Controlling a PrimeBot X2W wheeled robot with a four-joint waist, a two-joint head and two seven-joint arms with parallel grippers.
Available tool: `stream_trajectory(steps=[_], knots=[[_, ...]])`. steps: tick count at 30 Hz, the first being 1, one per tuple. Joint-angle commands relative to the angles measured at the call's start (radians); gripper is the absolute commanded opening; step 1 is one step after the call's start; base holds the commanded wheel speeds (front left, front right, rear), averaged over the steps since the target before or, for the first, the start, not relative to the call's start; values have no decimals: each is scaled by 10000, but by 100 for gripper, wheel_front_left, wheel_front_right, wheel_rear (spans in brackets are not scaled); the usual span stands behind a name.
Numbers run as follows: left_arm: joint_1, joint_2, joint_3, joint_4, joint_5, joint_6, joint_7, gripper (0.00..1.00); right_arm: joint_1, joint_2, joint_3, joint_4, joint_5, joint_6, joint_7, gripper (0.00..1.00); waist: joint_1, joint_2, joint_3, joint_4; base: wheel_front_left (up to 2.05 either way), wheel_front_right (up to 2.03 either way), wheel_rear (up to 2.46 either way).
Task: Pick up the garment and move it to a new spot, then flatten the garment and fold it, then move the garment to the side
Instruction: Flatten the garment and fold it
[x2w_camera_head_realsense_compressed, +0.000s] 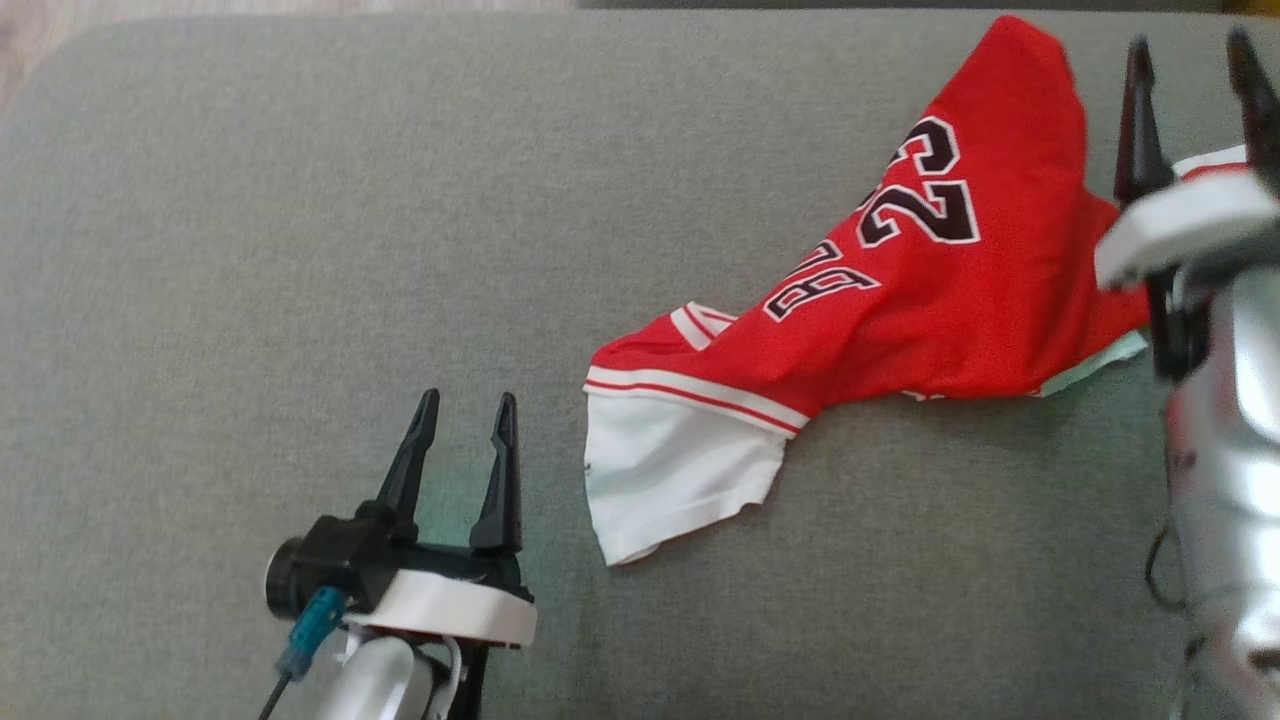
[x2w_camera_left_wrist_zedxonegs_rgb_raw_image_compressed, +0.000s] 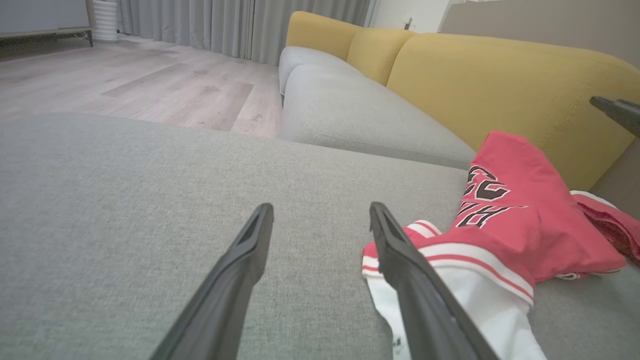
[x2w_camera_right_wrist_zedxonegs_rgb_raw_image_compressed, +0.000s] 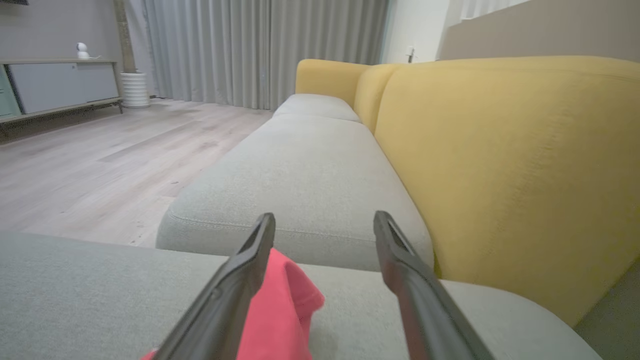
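Red garment (x2w_camera_head_realsense_compressed: 900, 290) bunched; left gripper (x2w_camera_head_realsense_compressed: 468, 400), right gripper (x2w_camera_head_realsense_compressed: 1188, 45) both spread, empty. You pinch white hem (x2w_camera_head_realsense_compressed: 680, 470) just right of left gripper, pull flat.

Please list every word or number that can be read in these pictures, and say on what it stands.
"23": black number with white edge, on the red garment.
Black letters beside it: partly folded, not readable.
No other text.

Red garment (x2w_camera_head_realsense_compressed: 960, 300) bears a black 23; other characters unreadable
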Motion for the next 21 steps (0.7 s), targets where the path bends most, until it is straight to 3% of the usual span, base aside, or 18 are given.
stream_trajectory(steps=[1,12,21], knots=[[-115,17,405,-299,92,-51,-95,100,301,225,92,-528,109,73,-153,100,0,0,-212,-159,0,0,0],[280,-56,550,-223,95,-112,-95,100,4194,954,23,-3764,334,73,-150,100,0,0,-1288,-453,0,0,0],[870,-84,636,-281,9,-98,-95,100,6632,1104,206,-5932,950,73,391,100,0,0,-1844,-499,0,0,0]])
